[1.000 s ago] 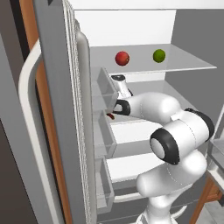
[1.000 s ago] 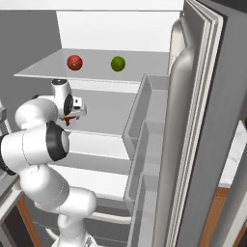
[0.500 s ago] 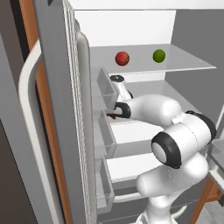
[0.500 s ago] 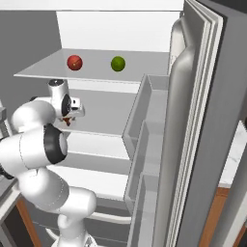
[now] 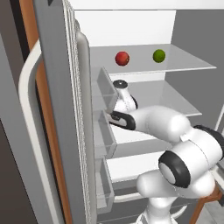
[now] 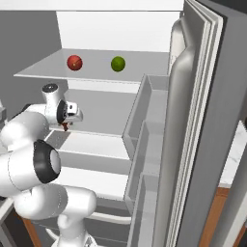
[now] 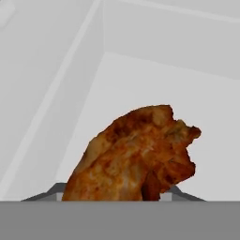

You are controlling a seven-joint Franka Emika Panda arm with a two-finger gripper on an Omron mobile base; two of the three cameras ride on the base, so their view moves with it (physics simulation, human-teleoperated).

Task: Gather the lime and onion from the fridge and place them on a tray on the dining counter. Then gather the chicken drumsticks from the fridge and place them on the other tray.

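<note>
Jaws closed around a chicken drumstick (image 7: 136, 157), low on the fridge's (image 5: 57, 109) middle shelf.
Left of the gripper (image 6: 65, 126) the door bins stand near; lifting carelessly could snag them. Onion (image 5: 122, 58) and lime (image 5: 159, 55) sit above, uncollected.

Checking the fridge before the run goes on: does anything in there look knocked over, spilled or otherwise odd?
Nothing stands out. The onion and the lime sit apart on the upper shelf of the fridge, nothing spilled. The gripper is down at the shelf below, closed around a chicken drumstick.
</note>
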